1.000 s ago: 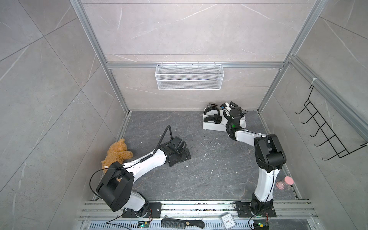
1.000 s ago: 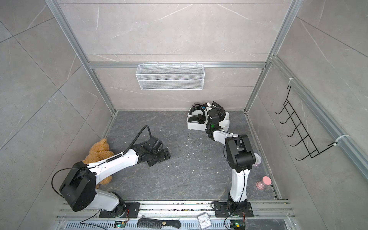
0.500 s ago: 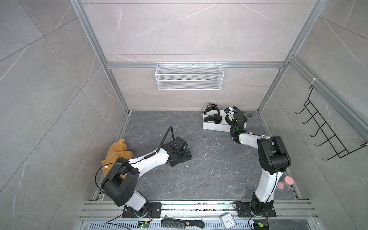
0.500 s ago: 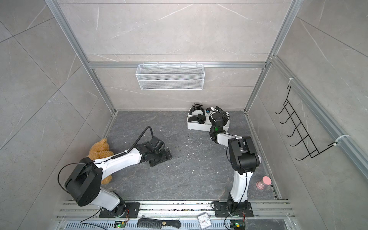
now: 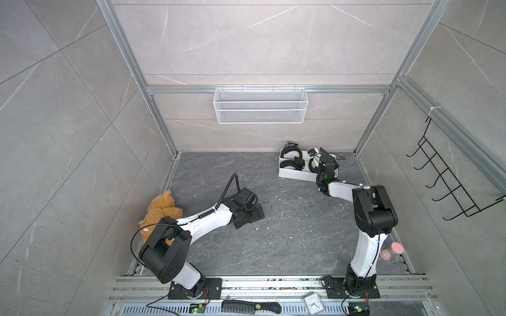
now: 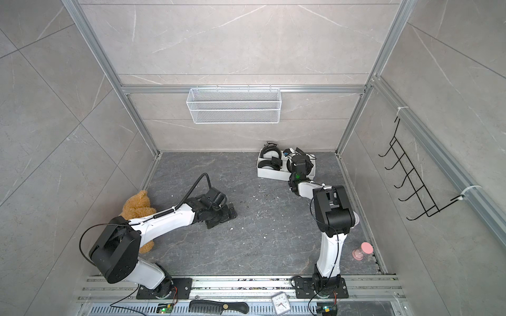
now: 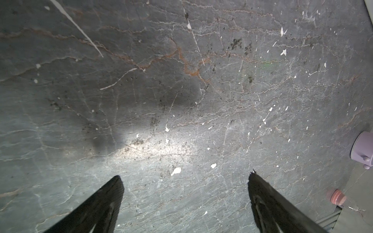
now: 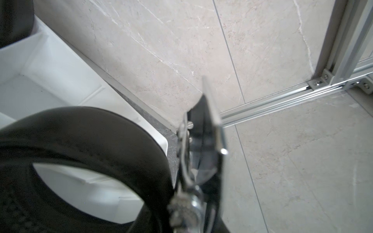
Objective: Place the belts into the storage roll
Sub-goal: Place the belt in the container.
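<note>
Grey marbled tiles in an aluminium frame wall off a dark stone table (image 5: 287, 232) flecked with white crumbs. Far back on the right, close to the rear wall, sits the storage roll (image 5: 294, 175), a low white tray with a cross divider. In both top views its left half holds two coils: the far belt (image 5: 290, 151) in the rear compartment and the near belt (image 6: 265, 165) in the front one. The right claw (image 5: 324, 160) reaches over the tray's right half, with the third belt (image 5: 313, 165) curled just beside it. In the right wrist view this strap fills the foreground as a thick black loop that looks lifted off the white compartments, and its metal buckle (image 8: 214, 129) stands on edge. The fingers are hidden behind it, but the claw appears partly closed and clamped on it. Which right compartment lies beneath cannot be told. The left claw (image 5: 250, 217) hovers low over bare table near the middle, well apart from the tray. In the left wrist view its black fingers (image 7: 105, 201) are spread wide with nothing between them. A brown teddy bear (image 5: 160, 210) slumps by the left wall behind the left arm. A white wire basket (image 5: 260, 105) hangs on the rear wall, a black hook rack (image 5: 449, 177) hangs on the right wall, and a pink hourglass (image 5: 391, 250) stands near the right arm's base. A black comb (image 5: 250, 306) and a small clock (image 5: 313, 301) lie on the front rail.
</note>
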Controlling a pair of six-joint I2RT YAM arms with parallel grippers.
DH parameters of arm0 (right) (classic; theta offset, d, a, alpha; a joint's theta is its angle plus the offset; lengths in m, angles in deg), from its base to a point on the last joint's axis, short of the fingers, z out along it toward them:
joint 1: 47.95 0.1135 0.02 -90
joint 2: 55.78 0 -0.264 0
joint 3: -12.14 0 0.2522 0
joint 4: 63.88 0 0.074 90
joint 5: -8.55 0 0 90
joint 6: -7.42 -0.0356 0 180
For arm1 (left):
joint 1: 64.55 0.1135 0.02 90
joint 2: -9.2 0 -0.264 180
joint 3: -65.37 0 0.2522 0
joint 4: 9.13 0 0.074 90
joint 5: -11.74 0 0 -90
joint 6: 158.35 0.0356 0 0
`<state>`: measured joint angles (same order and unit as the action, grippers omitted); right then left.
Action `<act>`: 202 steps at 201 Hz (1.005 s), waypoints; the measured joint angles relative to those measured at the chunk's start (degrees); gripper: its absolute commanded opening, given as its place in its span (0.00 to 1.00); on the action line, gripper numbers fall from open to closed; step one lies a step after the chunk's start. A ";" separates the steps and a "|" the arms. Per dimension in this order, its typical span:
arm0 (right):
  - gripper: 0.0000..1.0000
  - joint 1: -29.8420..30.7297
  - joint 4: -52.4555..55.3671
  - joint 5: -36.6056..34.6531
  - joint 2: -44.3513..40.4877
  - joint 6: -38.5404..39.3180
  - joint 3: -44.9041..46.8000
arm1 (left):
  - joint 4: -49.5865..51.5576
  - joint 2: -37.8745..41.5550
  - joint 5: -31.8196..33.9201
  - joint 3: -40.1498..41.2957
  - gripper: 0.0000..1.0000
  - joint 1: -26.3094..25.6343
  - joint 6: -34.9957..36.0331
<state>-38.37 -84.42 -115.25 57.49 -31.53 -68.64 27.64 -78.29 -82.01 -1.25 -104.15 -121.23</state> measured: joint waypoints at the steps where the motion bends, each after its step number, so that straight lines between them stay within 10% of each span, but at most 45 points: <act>1: 0.09 0.00 0.09 0.00 0.00 -0.04 0.00 | 0.00 0.00 0.00 0.00 0.98 0.00 0.00; 30: 0.39 0.15 4.17 0.94 0.55 -1.09 0.00 | -0.33 0.02 0.07 0.07 0.98 0.00 -0.02; 125: 0.88 2.32 19.15 -1.97 -2.69 -6.54 -3.06 | 0.13 0.02 0.17 -0.26 1.00 0.44 0.31; 202: 0.99 3.34 48.94 6.08 -20.48 -26.51 -10.12 | 5.09 5.38 7.37 -3.80 0.99 6.64 12.20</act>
<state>-35.02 -35.48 -109.17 37.01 -58.04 -78.76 32.73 -72.91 -74.64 -5.06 -97.50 -109.04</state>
